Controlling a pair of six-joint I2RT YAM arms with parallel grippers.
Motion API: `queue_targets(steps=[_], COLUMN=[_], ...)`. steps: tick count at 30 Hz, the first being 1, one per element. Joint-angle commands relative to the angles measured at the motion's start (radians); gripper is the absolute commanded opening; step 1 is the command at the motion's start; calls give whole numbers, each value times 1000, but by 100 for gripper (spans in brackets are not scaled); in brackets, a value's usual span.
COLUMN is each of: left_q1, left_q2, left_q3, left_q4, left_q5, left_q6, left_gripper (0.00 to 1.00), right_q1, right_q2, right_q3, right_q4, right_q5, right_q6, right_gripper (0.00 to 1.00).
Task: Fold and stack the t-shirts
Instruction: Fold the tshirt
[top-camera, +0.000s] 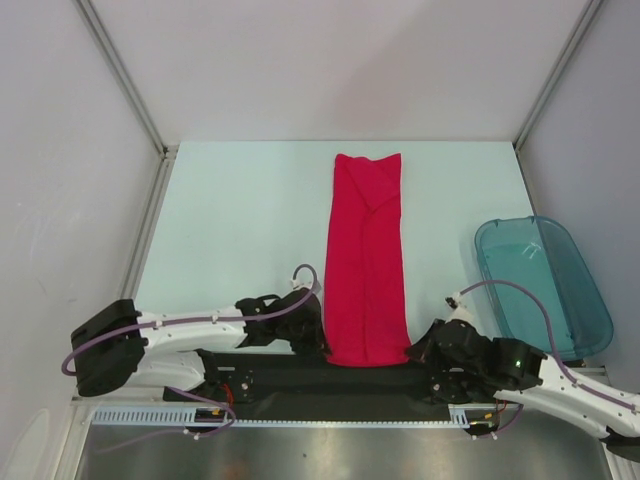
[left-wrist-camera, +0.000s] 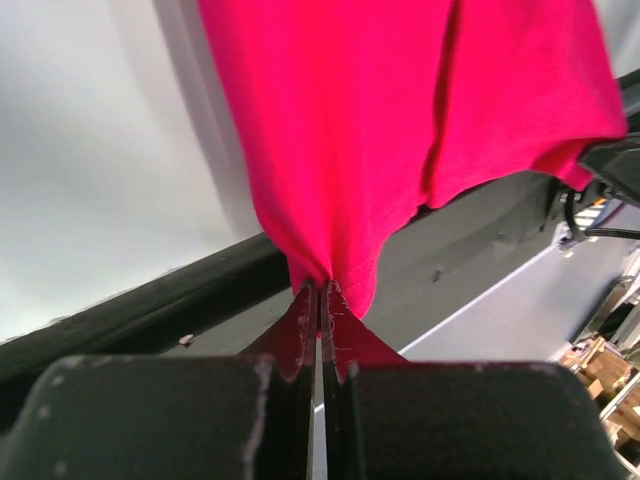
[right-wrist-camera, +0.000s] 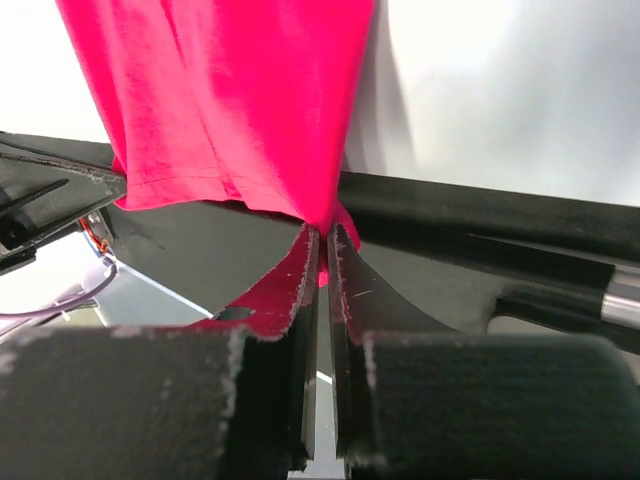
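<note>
Pale table (top-camera: 230, 220), long soft red t-shirt (top-camera: 365, 260)

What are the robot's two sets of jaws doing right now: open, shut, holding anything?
Left gripper: shut on the near left corner of the red t-shirt.
Right gripper: shut on the red t-shirt's near right corner.

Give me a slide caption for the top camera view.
Left gripper and right gripper pinch near corners of the folded t-shirt; bin at right.
</note>
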Motion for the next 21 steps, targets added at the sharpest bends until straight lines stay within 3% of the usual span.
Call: queue_targets(steps=[1,5,8,12,13,16,21], left_q1=[-10,19,96,220,240,315,438], left_q2=[-3,6,12,43,55,130,294], left_q3=[60,132,169,249,272,380,532], left_q4=[14,-47,-38,-37,-37,-70,-86], left_q5=[-8,-40,-22,21,41,49,92], left_q6=[-12,34,70,140,177,255,335], left_gripper=[0,0,0,0,0,0,0], right_q1=[4,-8,-100,-435,-576,-779,-917], right_q2=[19,90,177,441,472,623,916], right_q3=[7,53,130,202,210,256,418], right_q4=[70,99,136,275,345,447,563], right_q5=[13,42,37,-225,-357,-514,-652], right_q6=[-30,-71,-191,-452,-498,-631,-814], right_gripper=[0,0,0,0,0,0,0])
